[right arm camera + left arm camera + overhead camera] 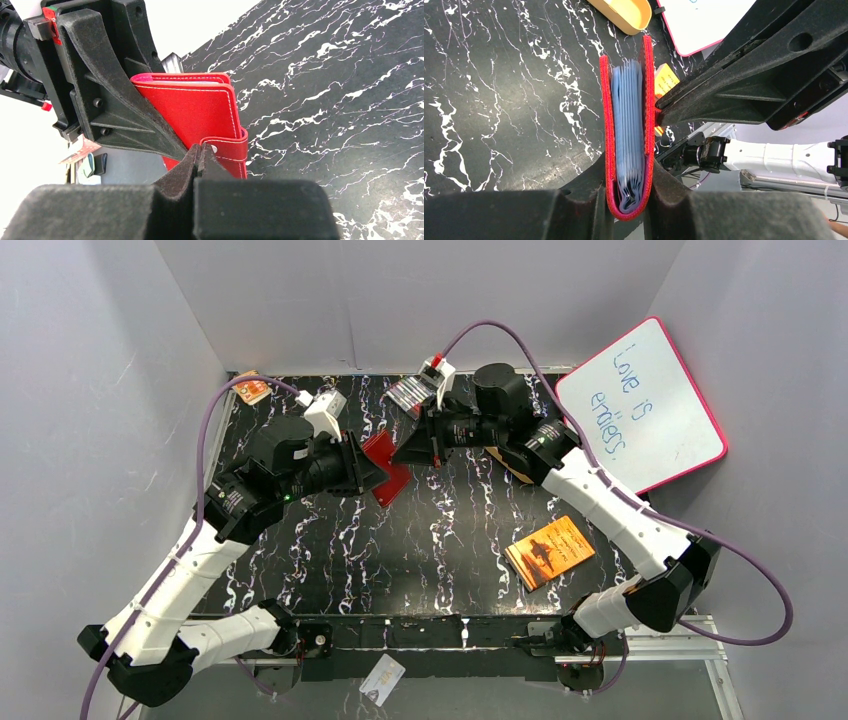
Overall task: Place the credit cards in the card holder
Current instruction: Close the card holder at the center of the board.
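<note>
One red card holder (200,110), left pincer (629,185) clamped across it, right pincer (199,152) pinched on its snap tab (226,150)

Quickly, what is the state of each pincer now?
Left pincer: closed on the card holder, at its folded edge.
Right pincer: closed, tips at the snap tab; a pinch cannot be told.

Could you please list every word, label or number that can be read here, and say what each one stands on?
"Love is endless." handwritten in blue on the whiteboard.
Orange booklet: print too small to read.
White card at the near edge: marks too small to read.
Small orange item at the table's far left corner: blurred, unreadable.
Red card holder: no writing visible.
</note>
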{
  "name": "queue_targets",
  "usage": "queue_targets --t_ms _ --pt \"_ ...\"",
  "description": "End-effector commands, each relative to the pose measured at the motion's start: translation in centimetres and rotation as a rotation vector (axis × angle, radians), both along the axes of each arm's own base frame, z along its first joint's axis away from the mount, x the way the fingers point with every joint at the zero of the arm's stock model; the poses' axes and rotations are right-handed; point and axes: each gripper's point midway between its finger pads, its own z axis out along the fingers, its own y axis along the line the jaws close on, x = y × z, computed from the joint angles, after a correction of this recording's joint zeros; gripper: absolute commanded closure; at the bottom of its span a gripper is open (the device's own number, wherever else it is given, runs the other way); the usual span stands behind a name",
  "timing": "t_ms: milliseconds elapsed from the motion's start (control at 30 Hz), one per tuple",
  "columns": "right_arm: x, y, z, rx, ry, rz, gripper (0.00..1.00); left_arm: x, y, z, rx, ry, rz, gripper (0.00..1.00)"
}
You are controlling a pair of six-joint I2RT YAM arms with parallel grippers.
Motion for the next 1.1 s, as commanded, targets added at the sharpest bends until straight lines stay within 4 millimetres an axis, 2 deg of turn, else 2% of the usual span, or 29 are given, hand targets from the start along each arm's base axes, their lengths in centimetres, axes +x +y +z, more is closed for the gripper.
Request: queue_targets --t_ms 0,400,700,933,1067 --pt "-1.2 0.6 1.0 0.028 -0.010 0.077 1.00 0.0 -0.6 2.6 -0.052 -0.067 -0.028 1.00" --pt "-1.0 0.5 0.2 -0.001 -0.002 0.067 1.00 0.0 -0.4 2.9 -0.059 -0.076 -0.020 1.00" --pt "-0.9 1.0 0.6 0.030 0.009 0.067 1.00 -0.5 -1.2 3.3 -0.094 -0.079 -0.070 1.00" --pt "-0.9 1.2 1.4 0.077 0.013 0.063 1.00 -0.6 -1.2 2.8 -0.088 -0.073 -0.075 1.00" --pt "-0.8 1.4 0.9 0.069 0.028 0.062 1.00 -0.7 -1.3 3.0 -0.093 -0.079 -0.081 1.00"
